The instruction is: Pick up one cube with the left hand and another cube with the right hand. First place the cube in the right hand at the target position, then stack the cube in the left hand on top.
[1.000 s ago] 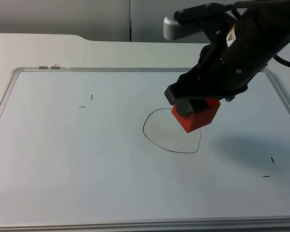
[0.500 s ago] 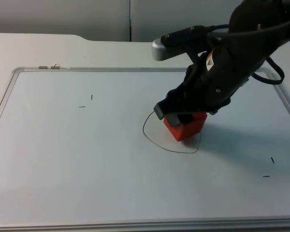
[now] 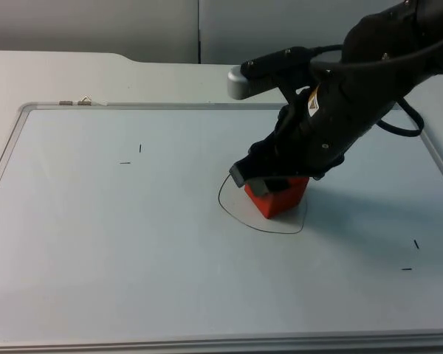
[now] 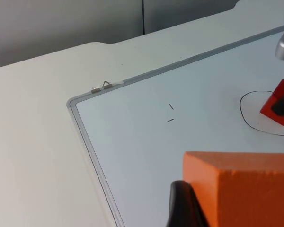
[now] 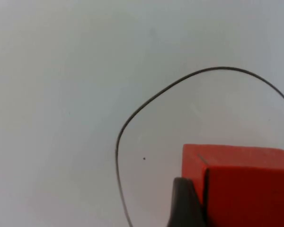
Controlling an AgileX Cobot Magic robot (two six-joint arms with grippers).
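A white tabletop point(image 3: 74, 74) runs back to a grey partition wall point(image 3: 133, 26), and on it lies a whiteboard point(image 3: 133, 243) with a thin metal frame. A hand-drawn black circle point(image 3: 225, 210) on the board serves as the landmark here.

The right arm reaches in from the far side of the circle, bent at its wrist so that it leans steeply down over the ring. Its right pincer point(image 3: 269, 184) is clenched on the red cube point(image 3: 277, 200), one black fingertip point(image 5: 187, 203) pressed flat against the cube's side face. The red cube sits inside the circle, toward the ring's far-right part, and looks to be at or just above the board; whether it touches cannot be told. In the right wrist view the ring's line curves around the red cube with bare board between them.

The left pincer point(image 4: 194, 208) waits well away from the circle, raised high off the board's left side. It is closed on an orange cube point(image 4: 241, 189), a dark finger tight against the cube's face. From there the circle and the red cube appear far across the board.

Two short black tick marks point(image 3: 133, 155) lie left of the circle, two more point(image 3: 412, 254) to its right. A small metal clip point(image 3: 75, 101) sits on the frame, far to the circle's left.
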